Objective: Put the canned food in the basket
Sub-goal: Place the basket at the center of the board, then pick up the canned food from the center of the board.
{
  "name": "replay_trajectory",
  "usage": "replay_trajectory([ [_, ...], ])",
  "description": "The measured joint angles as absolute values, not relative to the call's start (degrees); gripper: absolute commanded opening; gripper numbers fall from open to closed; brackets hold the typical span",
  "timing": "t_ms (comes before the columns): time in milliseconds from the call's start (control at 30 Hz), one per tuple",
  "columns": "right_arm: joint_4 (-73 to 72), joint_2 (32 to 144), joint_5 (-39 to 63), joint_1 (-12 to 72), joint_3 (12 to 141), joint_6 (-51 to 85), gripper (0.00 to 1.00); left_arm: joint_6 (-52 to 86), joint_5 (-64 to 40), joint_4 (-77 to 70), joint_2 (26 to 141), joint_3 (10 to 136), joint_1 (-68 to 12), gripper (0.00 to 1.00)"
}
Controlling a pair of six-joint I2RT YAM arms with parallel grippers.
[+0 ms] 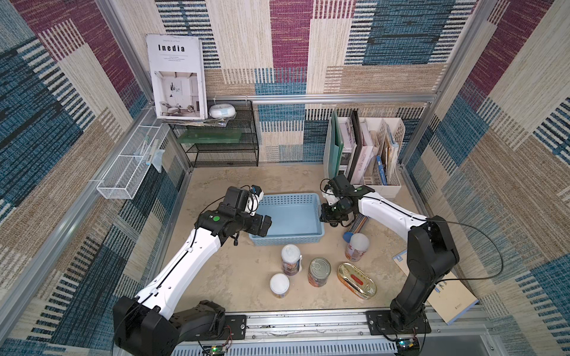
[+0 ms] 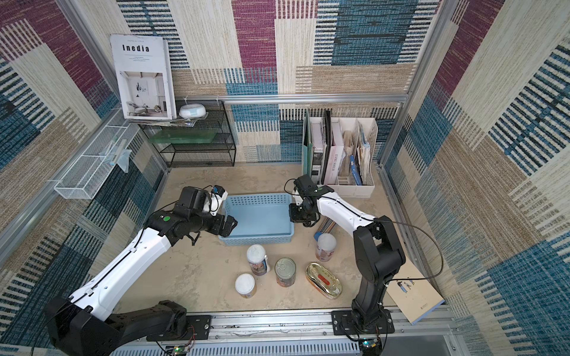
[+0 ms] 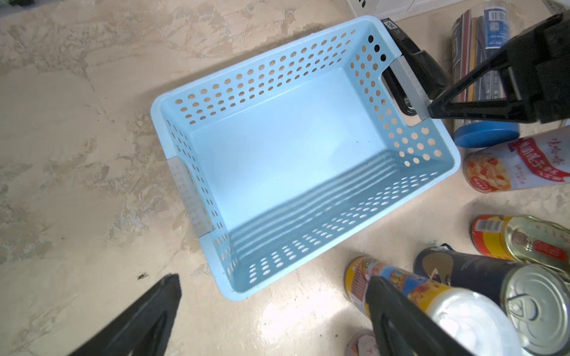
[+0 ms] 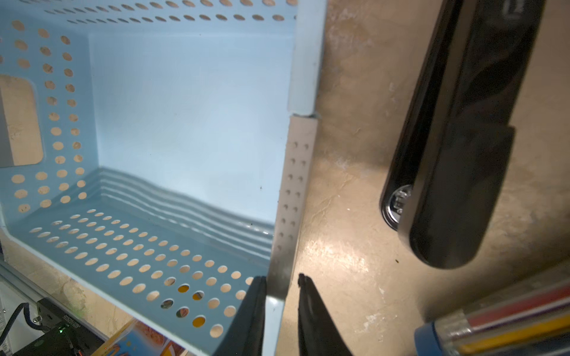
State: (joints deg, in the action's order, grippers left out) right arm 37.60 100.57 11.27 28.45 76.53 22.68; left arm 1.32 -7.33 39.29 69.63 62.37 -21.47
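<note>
The light-blue perforated basket (image 1: 290,220) (image 2: 259,215) (image 3: 277,148) (image 4: 185,108) stands empty mid-table. My right gripper (image 1: 324,215) (image 2: 293,215) (image 4: 282,277) is partly open astride its right short-side rim, one finger inside and one outside. My left gripper (image 1: 262,226) (image 2: 226,226) (image 3: 273,279) hangs open over the basket's left front corner, holding nothing. In front of the basket stand the canned food: white-lidded cans (image 1: 291,259) (image 1: 279,285) (image 1: 357,246), a silver-topped tin (image 1: 319,271) (image 3: 536,305) and a flat oval gold tin (image 1: 357,280).
A black stapler (image 4: 456,154) (image 3: 413,71) and a clear tube with a blue cap (image 1: 357,223) (image 3: 484,132) lie just right of the basket. A white file organizer (image 1: 370,154) and a black wire shelf (image 1: 222,138) stand at the back. A notebook (image 1: 447,296) lies front right.
</note>
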Motion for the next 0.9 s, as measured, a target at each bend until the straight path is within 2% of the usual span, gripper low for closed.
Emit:
replay_trajectory([
  [100,37.30,99.94,10.79,28.45,76.14,22.17,0.56,2.37,-8.80,39.38,69.56,61.45,-21.56,0.99],
  [133,37.19,99.83,10.79,28.45,76.20,21.93,0.61,2.57,-9.04,39.46,69.38,61.28,-21.65,0.99],
  [300,33.89,92.12,11.42,29.82,75.50,19.25,0.79,2.57,-10.22,38.65,65.45,59.77,-21.98,0.99],
  [433,29.19,79.53,12.56,33.98,69.87,16.38,0.86,2.63,-10.00,37.74,61.63,57.36,-22.02,0.99],
  [600,24.25,66.15,12.88,43.40,58.70,14.46,0.92,3.92,-10.35,36.47,60.82,56.66,-22.04,0.99],
  [733,22.92,62.15,9.87,50.76,52.53,13.96,0.94,4.29,-10.17,36.49,61.43,56.34,-22.02,0.99],
  [900,21.30,63.46,5.58,57.71,49.28,13.74,0.97,4.36,-10.17,36.27,61.98,56.27,-22.02,0.99],
])
